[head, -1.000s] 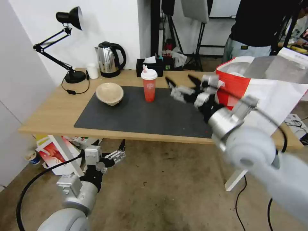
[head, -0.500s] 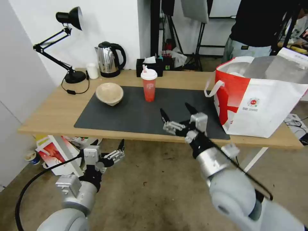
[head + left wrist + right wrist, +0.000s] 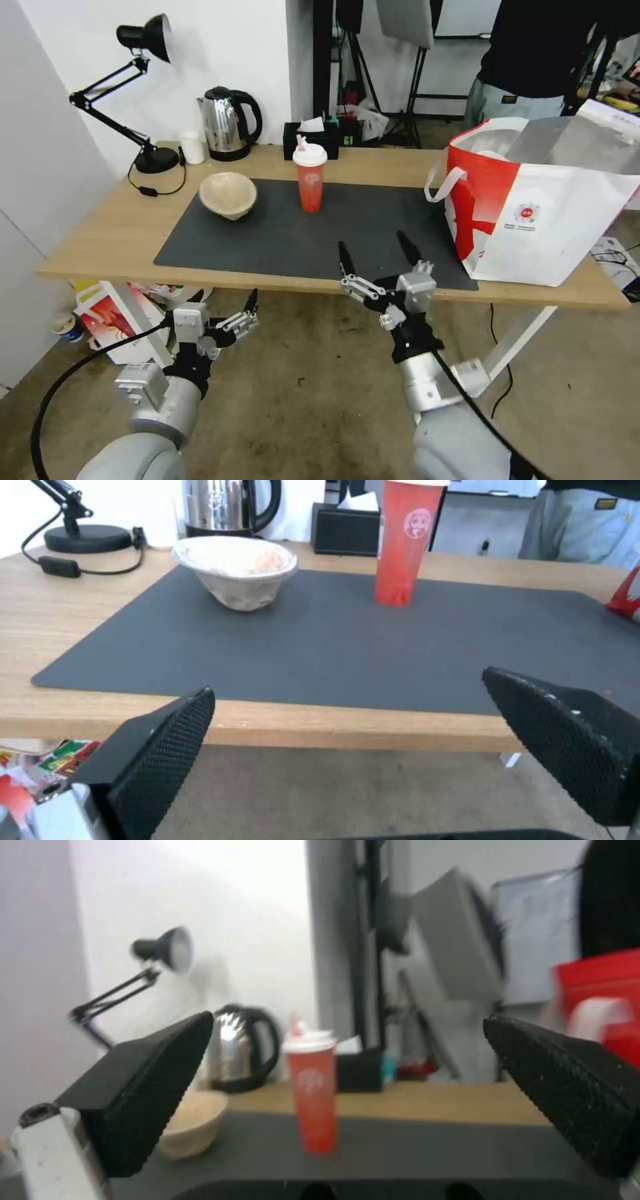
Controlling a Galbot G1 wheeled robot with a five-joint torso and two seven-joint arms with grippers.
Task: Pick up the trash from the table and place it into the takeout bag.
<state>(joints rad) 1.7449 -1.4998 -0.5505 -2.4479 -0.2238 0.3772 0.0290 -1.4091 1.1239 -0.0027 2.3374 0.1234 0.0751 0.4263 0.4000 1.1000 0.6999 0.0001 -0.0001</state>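
Observation:
On the table [image 3: 100, 233], a dark grey mat [image 3: 300, 240] carries a beige paper-pulp bowl [image 3: 228, 194] [image 3: 237, 570] [image 3: 193, 1122] and a red drink cup with a white lid [image 3: 310, 180] [image 3: 407, 545] [image 3: 313, 1090]. The takeout bag [image 3: 540, 213] [image 3: 600, 990] stands open at the table's right end, with a white rounded shape inside its mouth. My right gripper [image 3: 373, 247] [image 3: 348, 1017] is open and empty at the table's front edge, pointing at the cup. Below the front edge, my left gripper [image 3: 225, 298] [image 3: 348, 681] hangs open and empty.
A black desk lamp [image 3: 143, 40], a steel kettle [image 3: 227, 123], a small white cup [image 3: 193, 147] and a black tissue box [image 3: 310, 137] line the table's back. A printed paper bag [image 3: 113, 313] lies on the floor under the table. A person stands behind the takeout bag.
My right arm has swung down and back from beside the takeout bag to the table's front edge, gripper still open. The left arm, bowl and cup have not moved.

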